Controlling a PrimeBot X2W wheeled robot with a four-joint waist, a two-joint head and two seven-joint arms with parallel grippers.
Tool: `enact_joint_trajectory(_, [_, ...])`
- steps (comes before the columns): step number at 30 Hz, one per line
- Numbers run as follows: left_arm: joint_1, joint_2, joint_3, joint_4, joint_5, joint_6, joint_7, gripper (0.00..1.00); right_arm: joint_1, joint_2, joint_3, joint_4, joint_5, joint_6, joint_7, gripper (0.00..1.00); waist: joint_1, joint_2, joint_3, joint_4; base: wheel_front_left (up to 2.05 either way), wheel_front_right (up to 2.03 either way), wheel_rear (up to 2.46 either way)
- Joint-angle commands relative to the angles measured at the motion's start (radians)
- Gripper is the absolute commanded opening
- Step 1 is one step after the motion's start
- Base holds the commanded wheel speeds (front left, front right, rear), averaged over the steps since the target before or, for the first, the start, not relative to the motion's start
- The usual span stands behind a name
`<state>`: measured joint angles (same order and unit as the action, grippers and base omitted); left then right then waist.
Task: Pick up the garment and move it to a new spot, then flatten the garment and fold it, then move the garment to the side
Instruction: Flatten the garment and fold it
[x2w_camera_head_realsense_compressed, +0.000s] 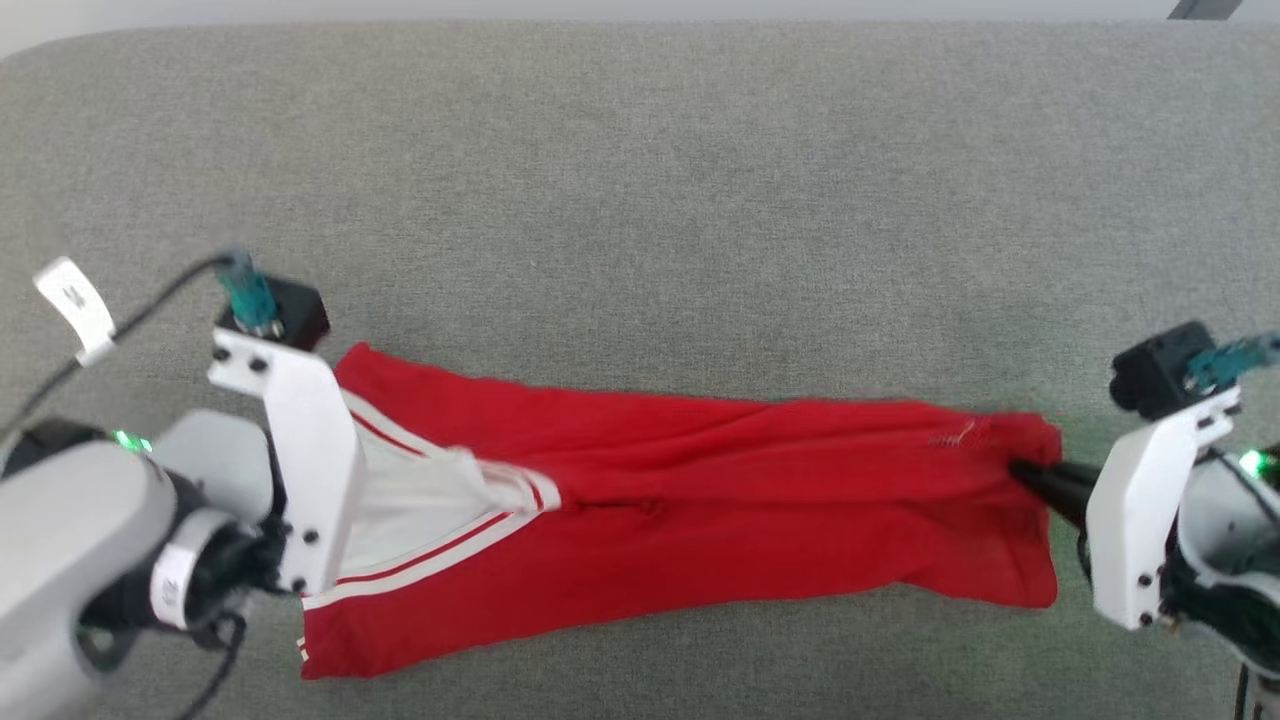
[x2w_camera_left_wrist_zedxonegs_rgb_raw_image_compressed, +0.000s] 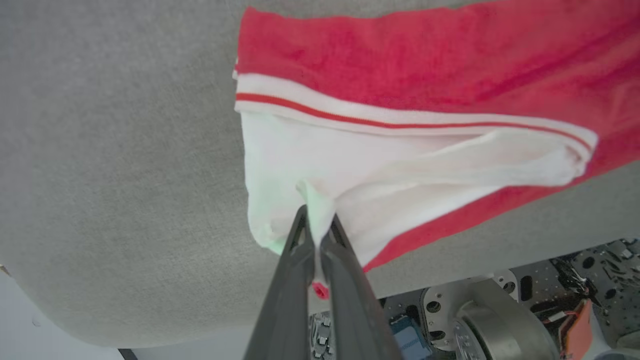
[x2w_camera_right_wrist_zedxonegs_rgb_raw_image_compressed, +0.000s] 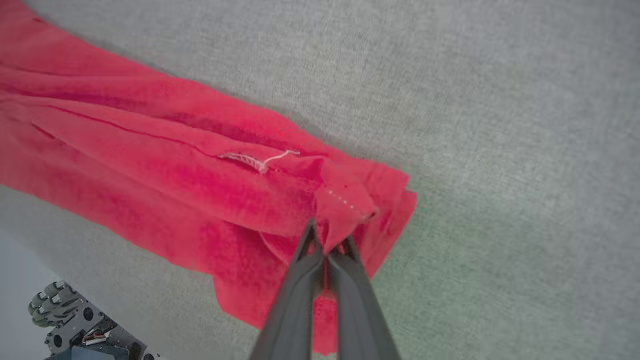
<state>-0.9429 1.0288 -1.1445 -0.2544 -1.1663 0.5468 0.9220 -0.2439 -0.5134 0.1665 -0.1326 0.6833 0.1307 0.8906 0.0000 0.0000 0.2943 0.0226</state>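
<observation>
The garment (x2w_camera_head_realsense_compressed: 700, 500) is stretching as a long red band over the grey fabric surface (x2w_camera_head_realsense_compressed: 640, 200) in my head view. Its white sleeve (x2w_camera_head_realsense_compressed: 420, 500) and striped trim (x2w_camera_head_realsense_compressed: 440, 560) are sitting at my left and its red end at my right. My right gripper (x2w_camera_head_realsense_compressed: 1018, 468) is pinching that right end, dark fingers closed on the cloth.

In my left wrist view, my left gripper (x2w_camera_left_wrist_zedxonegs_rgb_raw_image_compressed: 316, 220) is clamping a tuft of white sleeve cloth between its closed fingers, with the striped trim running just beyond and the red body past it.

In my right wrist view, my fingers are squeezing a bunched red corner. A loose pale thread (x2w_camera_right_wrist_zedxonegs_rgb_raw_image_compressed: 260, 160) is lying on a fold nearby, and the rest of the cloth is trailing toward that view's left.
</observation>
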Motion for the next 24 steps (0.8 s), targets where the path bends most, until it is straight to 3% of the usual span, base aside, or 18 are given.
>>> enact_joint_trajectory(1, [0.036,-0.007,-0.007,0.000,-0.013,0.009,-0.015,0.00,0.025,0.016,-0.007,-0.005,-0.015,0.000,0.007,0.00,0.0000,0.0000,-0.002,0.001,0.00,0.00,0.00])
enact_joint_trajectory(4, [0.084,-0.029,-0.019,0.026,-0.040,0.009,-0.034,0.00,0.047,0.043,-0.012,0.010,-0.026,0.000,0.008,0.00,0.0000,0.0000,-0.005,0.002,0.00,0.00,0.00])
enact_joint_trajectory(6, [0.104,-0.053,-0.016,0.052,-0.055,-0.006,-0.061,0.00,0.050,0.052,-0.012,0.026,-0.041,0.000,0.003,0.26,0.0000,0.0000,-0.008,0.002,0.00,0.00,0.00])
enact_joint_trajectory(7, [0.113,-0.065,-0.014,0.065,-0.054,-0.017,-0.079,0.00,0.053,0.063,-0.011,0.033,-0.043,0.000,0.001,0.58,0.0000,0.0000,-0.010,0.002,0.00,0.00,0.00])
enact_joint_trajectory(8, [0.119,-0.074,-0.010,0.081,-0.049,-0.027,-0.099,0.20,0.053,0.066,-0.010,0.035,-0.048,0.000,-0.001,1.00,0.0000,0.0000,-0.013,0.003,0.00,0.00,0.00])
enact_joint_trajectory(10, [0.138,-0.089,-0.003,0.107,-0.058,-0.046,-0.132,0.62,0.057,0.076,-0.014,0.043,-0.044,0.000,-0.003,1.00,0.0000,0.0000,-0.020,0.002,0.00,0.00,0.00])
enact_joint_trajectory(11, [0.142,-0.094,0.003,0.118,-0.060,-0.054,-0.151,1.00,0.061,0.080,-0.016,0.043,-0.042,0.000,-0.003,1.00,0.0000,0.0000,-0.023,0.002,0.00,0.00,0.00])
enact_joint_trajectory(15, [0.159,-0.103,0.032,0.133,-0.073,-0.075,-0.216,1.00,0.079,0.088,-0.032,0.038,-0.029,0.000,-0.013,1.00,0.0000,0.0000,-0.032,0.002,0.00,0.00,0.00])
enact_joint_trajectory(24, [0.252,-0.076,0.129,0.114,-0.059,-0.130,-0.510,1.00,0.124,0.117,-0.132,0.010,-0.018,0.000,-0.039,1.00,0.0000,0.0000,-0.044,0.006,0.00,0.00,0.00])
